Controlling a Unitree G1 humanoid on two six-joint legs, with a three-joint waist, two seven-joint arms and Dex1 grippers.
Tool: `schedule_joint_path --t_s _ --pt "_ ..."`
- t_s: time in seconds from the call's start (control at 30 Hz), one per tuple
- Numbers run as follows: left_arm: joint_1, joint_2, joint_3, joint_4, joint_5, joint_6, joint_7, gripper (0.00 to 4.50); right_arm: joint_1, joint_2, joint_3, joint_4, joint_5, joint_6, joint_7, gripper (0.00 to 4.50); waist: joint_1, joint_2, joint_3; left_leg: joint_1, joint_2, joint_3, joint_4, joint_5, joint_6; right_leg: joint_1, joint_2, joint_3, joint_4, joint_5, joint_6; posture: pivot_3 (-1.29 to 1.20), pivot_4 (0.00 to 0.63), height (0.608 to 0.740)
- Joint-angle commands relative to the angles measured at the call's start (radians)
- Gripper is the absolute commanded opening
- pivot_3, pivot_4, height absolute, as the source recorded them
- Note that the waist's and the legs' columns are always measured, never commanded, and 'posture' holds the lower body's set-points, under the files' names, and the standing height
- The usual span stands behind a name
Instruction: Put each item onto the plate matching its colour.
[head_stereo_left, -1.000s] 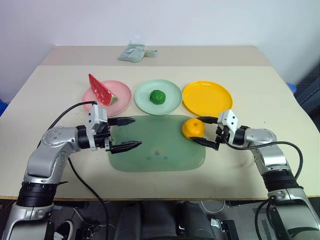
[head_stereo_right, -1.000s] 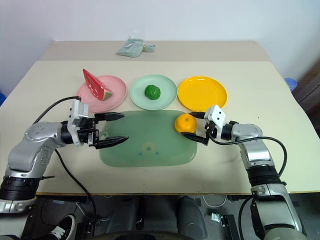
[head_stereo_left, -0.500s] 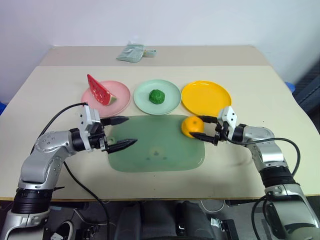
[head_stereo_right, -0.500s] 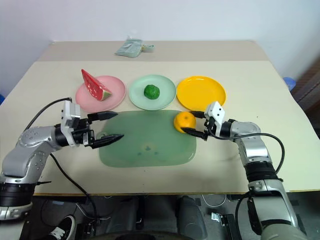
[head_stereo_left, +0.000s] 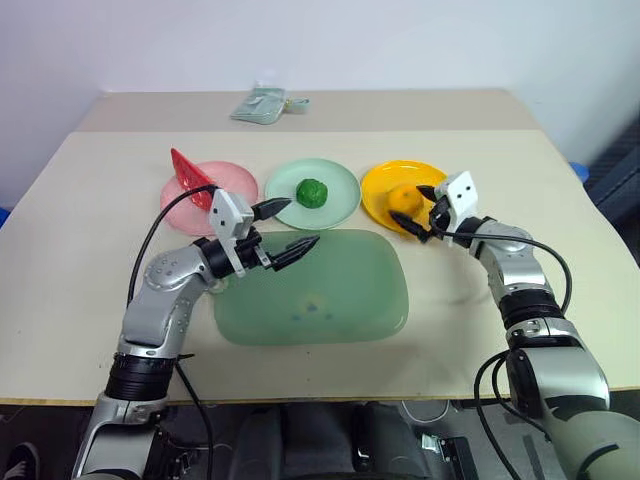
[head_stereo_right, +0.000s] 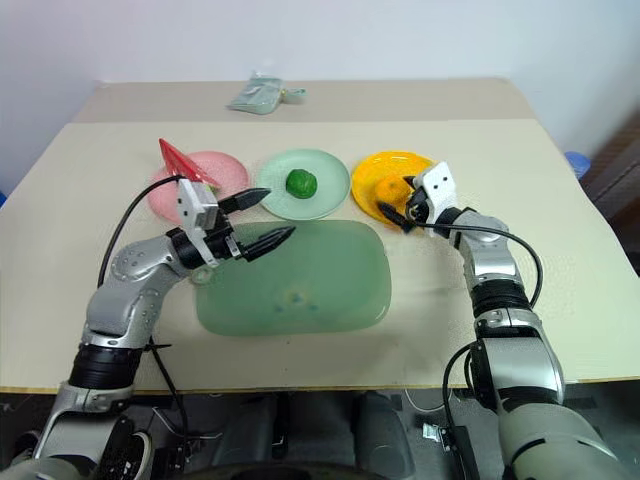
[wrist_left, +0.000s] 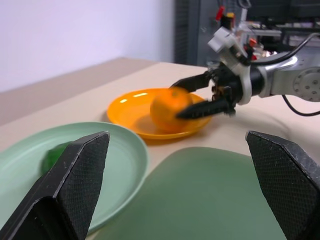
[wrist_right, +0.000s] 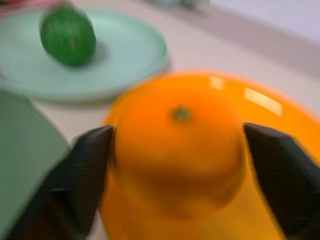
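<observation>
The round orange fruit (head_stereo_left: 401, 199) is on the yellow-orange plate (head_stereo_left: 383, 180), with my right gripper (head_stereo_left: 414, 208) opening around it, one black finger on each side. In the right wrist view the orange (wrist_right: 180, 150) sits between both fingers. The red watermelon wedge (head_stereo_left: 189, 177) stands on the pink plate (head_stereo_left: 238, 180). On the pale mint plate (head_stereo_left: 342, 182) lies the bumpy dark-green vegetable (head_stereo_left: 312, 192). My left gripper (head_stereo_left: 298, 224) is open and holds nothing, hovering over the far left corner of the mat and pointing right.
The large green mat (head_stereo_left: 320, 290) lies in front of the three plates. A folded teal cloth (head_stereo_left: 262, 103) lies at the table's far edge. Bare table stretches to the left and right of the plates.
My right gripper has carried the orange from the mat's far right corner onto the yellow-orange plate. My left gripper has swung forward and right, staying open.
</observation>
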Motion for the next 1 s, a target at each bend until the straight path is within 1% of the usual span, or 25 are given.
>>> schedule_joint_path --t_s 0.03,0.13,0.23,0.33,0.4,0.5,0.57,0.63,0.7,0.8,0.9,1.0 --pt "0.012 0.018 0.020 -0.052 -0.024 0.006 -0.006 4.50 -0.045 -0.006 -0.014 -0.006 -0.007 -0.060 -0.010 4.46 -0.002 0.000 0.000 0.000 0.000 0.000 0.000 0.000 0.000 0.000 0.000 0.000 0.000 0.000 0.000 0.00 0.150 0.740" --pt "0.014 0.035 0.040 -0.059 -0.055 0.024 -0.017 4.50 -0.044 -0.007 -0.024 -0.011 -0.005 -0.108 -0.023 4.46 0.003 0.000 0.000 0.000 0.000 0.000 0.000 0.000 0.000 0.000 0.000 0.000 0.000 0.000 0.000 0.00 0.150 0.740" --pt "0.016 0.061 0.060 -0.056 -0.071 0.019 -0.039 4.50 -0.044 0.013 -0.091 -0.076 0.113 -0.071 0.049 4.46 0.006 0.001 0.000 0.000 0.000 0.000 0.000 0.000 0.000 0.000 0.000 0.000 0.000 0.000 0.000 0.00 0.150 0.740" --pt "0.027 0.101 0.087 -0.049 -0.091 0.001 -0.090 4.50 0.010 0.021 -0.124 -0.242 0.245 -0.012 0.192 4.46 0.006 0.001 0.001 0.000 0.000 0.000 0.000 0.000 0.000 0.000 0.000 0.000 0.000 0.000 0.000 0.00 0.150 0.740" --pt "0.026 0.116 0.093 -0.037 -0.101 0.017 -0.101 4.50 0.052 0.020 -0.128 -0.333 0.290 0.017 0.240 4.46 0.008 0.001 0.001 0.000 0.000 0.000 0.000 0.000 0.000 0.000 0.000 0.000 0.000 0.000 0.000 0.00 0.150 0.740" --pt "0.016 0.130 0.102 0.016 -0.111 -0.017 -0.160 4.50 0.119 0.003 -0.121 -0.449 0.342 0.085 0.309 4.46 0.010 0.001 0.001 0.000 0.000 0.000 0.001 0.000 0.000 0.001 0.000 0.000 0.000 0.000 0.000 0.00 0.150 0.740" --pt "0.032 0.152 0.105 0.040 -0.087 -0.086 -0.212 4.50 0.208 -0.036 -0.093 -0.566 0.365 0.126 0.397 4.46 0.010 0.001 0.001 0.000 0.000 0.000 0.001 0.000 0.000 0.001 0.000 0.000 0.000 0.000 0.000 0.00 0.150 0.740" --pt "0.053 0.191 0.113 0.066 -0.087 -0.092 -0.257 4.50 0.306 -0.094 -0.048 -0.672 0.355 0.169 0.472 4.46 0.013 0.001 0.001 0.000 0.000 0.000 0.000 0.000 0.000 0.001 0.000 0.000 -0.001 0.000 0.000 0.00 0.150 0.740" --pt "0.073 0.236 0.127 0.120 -0.098 -0.100 -0.319 4.50 0.370 -0.114 -0.018 -0.732 0.306 0.135 0.470 4.46 0.009 0.001 0.001 0.000 0.000 0.000 0.000 -0.001 0.002 0.001 0.000 0.000 -0.001 0.000 0.000 0.00 0.150 0.740" --pt "0.089 0.281 0.154 0.210 -0.090 -0.146 -0.379 4.50 0.410 -0.111 -0.030 -0.786 0.322 0.158 0.438 4.46 0.000 0.002 0.001 0.001 0.001 0.001 0.001 -0.001 0.002 0.000 0.001 0.000 0.000 0.000 0.000 0.00 0.150 0.740" --pt "0.095 0.302 0.196 0.268 -0.105 -0.189 -0.412 4.50 0.474 -0.126 -0.041 -0.834 0.342 0.169 0.448 4.46 0.006 0.002 0.001 0.001 0.001 0.000 0.001 -0.001 0.002 0.000 0.001 0.000 0.000 0.000 -0.001 0.00 0.150 0.740" --pt "0.073 0.313 0.210 0.300 -0.088 -0.225 -0.413 4.50 0.523 -0.131 -0.051 -0.861 0.340 0.153 0.442 4.46 0.020 0.002 0.001 0.000 0.001 0.000 0.001 -0.001 0.002 0.000 0.001 0.000 -0.002 0.000 -0.001 0.00 0.150 0.740"
